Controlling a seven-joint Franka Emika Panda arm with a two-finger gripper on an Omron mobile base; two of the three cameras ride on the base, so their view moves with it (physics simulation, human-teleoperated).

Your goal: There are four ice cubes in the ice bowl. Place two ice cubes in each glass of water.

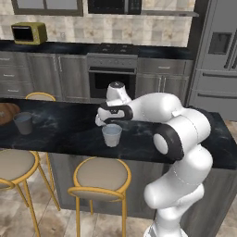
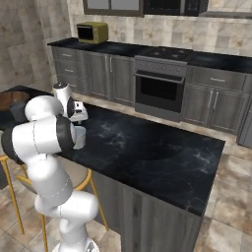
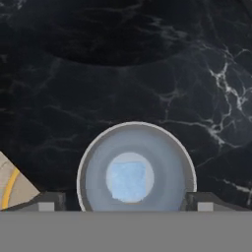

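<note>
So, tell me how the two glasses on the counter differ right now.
The glass under the gripper sits mid-counter by the front edge, while the far glass stands at the counter's left end beside the wooden bowl. The gripper hovers open over the near glass, which holds a pale blue cube; nothing hovers over the far glass. Both are small greyish tumblers, upright.

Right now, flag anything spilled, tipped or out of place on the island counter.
Nothing stands out. The near glass stands upright under the open gripper, with a pale blue cube inside. The far glass is upright beside the wooden bowl. No spill shows on the dark counter.
</note>
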